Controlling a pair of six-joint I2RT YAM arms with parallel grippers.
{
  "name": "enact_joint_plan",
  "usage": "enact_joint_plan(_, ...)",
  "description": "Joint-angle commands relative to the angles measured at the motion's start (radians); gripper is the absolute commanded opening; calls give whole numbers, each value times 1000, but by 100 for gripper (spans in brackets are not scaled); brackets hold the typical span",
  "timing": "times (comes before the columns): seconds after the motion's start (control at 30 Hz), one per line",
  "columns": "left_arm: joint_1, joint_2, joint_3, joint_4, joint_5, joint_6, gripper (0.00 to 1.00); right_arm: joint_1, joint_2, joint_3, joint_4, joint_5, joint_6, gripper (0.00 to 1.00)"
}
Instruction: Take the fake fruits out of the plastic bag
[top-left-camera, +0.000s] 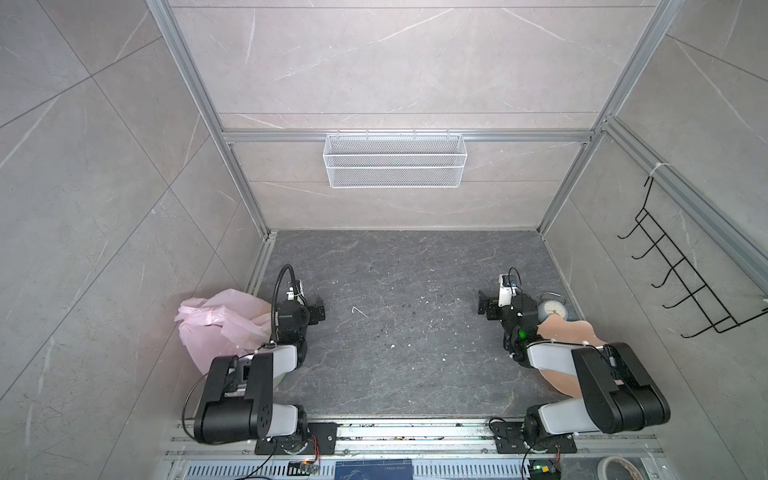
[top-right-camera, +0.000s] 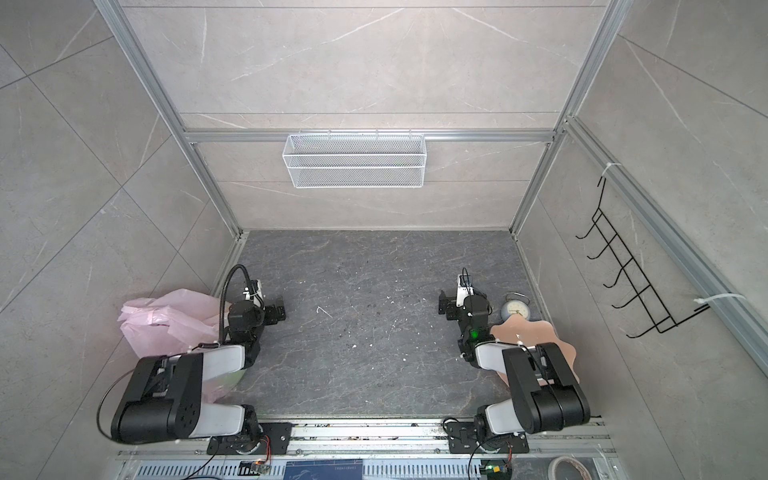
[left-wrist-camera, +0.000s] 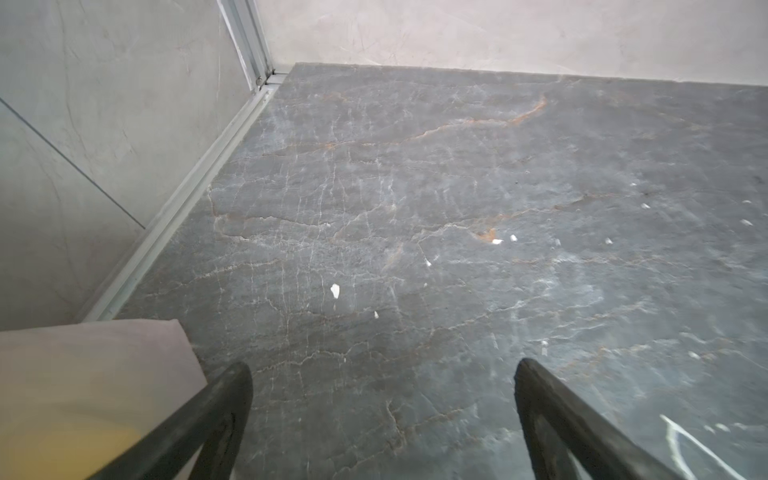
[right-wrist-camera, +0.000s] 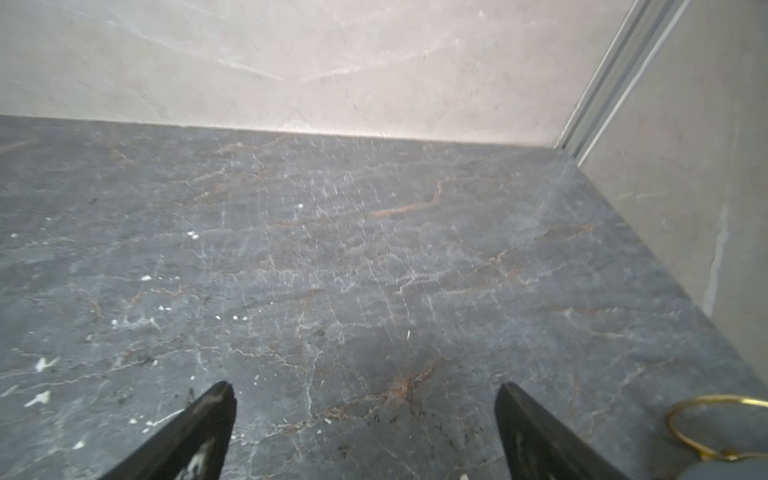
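A robotics lab test cell, built as a mock room: aluminium frame rails (top-left-camera: 199, 95) hold pale marble-look wall panels (top-left-camera: 374, 62) around a dark stone-look tabletop (top-left-camera: 395, 299). Far beyond the left pincer (left-wrist-camera: 382, 365) and right pincer (right-wrist-camera: 363, 388) hangs a white wire basket (top-left-camera: 395, 160); behind them, both robot arms (top-left-camera: 241, 395) bolt to a metal rail (top-left-camera: 415, 432).

- Both top views look down from high, sharing the whole worktop (top-left-camera: 395, 332).
- Wrist views sit low over it, facing the back wall (left-wrist-camera: 498, 33).

Dark marble tabletop (top-left-camera: 395, 332): plastic bag (top-left-camera: 216, 320) left; peach plate (top-left-camera: 567, 330), clock (top-left-camera: 550, 309) right.
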Motion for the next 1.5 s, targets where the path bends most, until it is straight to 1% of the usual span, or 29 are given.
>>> enact_joint_plan(0.0,-46,-147,73,-148,-65,-1,100,7,-102,32,-145,-35,-40,99)
enact_joint_plan(0.07,-61,-208,105,-210,-33,-63,100,26,-158,51,-194,-36,-43,99)
enact_joint_plan(0.1,-68,-231,130,-250,-24,-96,100,30,-193,58,-204,-49,-25,99)
enact_joint_plan(0.17,-80,-267,192,-343,-13,-192,100,33,-267,88,-263,-92,7,99)
enact_joint_plan(0.23,-80,-294,267,-445,29,-292,100,38,-341,133,-339,-145,32,99)
enact_joint_plan(0.3,-81,-320,355,-574,62,-393,100,39,-424,176,-413,-177,84,99)
enact_joint_plan(0.37,-80,-346,427,-695,80,-479,100,39,-509,212,-494,-173,155,99)
enact_joint_plan(0.47,-79,-372,536,-929,102,-589,100,38,-625,293,-696,-134,270,99)
enact_joint_plan(0.5,-79,-382,573,-1016,100,-614,100,38,-655,318,-759,-143,279,99)
enact_joint_plan(0.57,-78,-401,628,-1153,92,-630,100,38,-704,347,-855,-136,325,99)
enact_joint_plan(0.6,-76,-414,654,-1208,92,-624,100,37,-724,358,-909,-104,380,99)
enact_joint_plan(0.67,-76,-438,688,-1252,132,-582,100,38,-747,377,-1014,-23,485,100)
enact_joint_plan(0.77,-78,-441,780,-1351,140,-525,100,36,-763,369,-1035,-100,470,100)
enact_joint_plan(0.83,-79,-403,891,-1479,98,-503,100,37,-753,371,-1051,-136,471,100)
enact_joint_plan(0.9,-81,-355,1023,-1611,13,-482,100,37,-736,382,-1065,-200,464,100)
enact_joint_plan(1.03,-89,-278,1264,-1773,-137,-441,100,37,-704,397,-1071,-286,468,100)
enact_joint_plan(1.13,-90,-224,1481,-1921,-281,-437,100,38,-682,410,-1083,-302,468,100)
enact_joint_plan(1.2,-90,-192,1622,-2047,-420,-468,100,37,-664,423,-1099,-302,458,99)
enact_joint_plan(1.23,-90,-187,1665,-2090,-482,-487,100,38,-656,429,-1107,-296,456,100)
enact_joint_plan(1.27,-90,-194,1685,-2124,-546,-510,100,38,-646,435,-1114,-292,453,100)
enact_joint_plan(1.33,-88,-237,1648,-2131,-617,-534,100,37,-629,440,-1120,-291,451,100)
enact_joint_plan(1.47,-88,-293,1542,-2183,-640,-646,100,37,-583,450,-1129,-310,456,100)
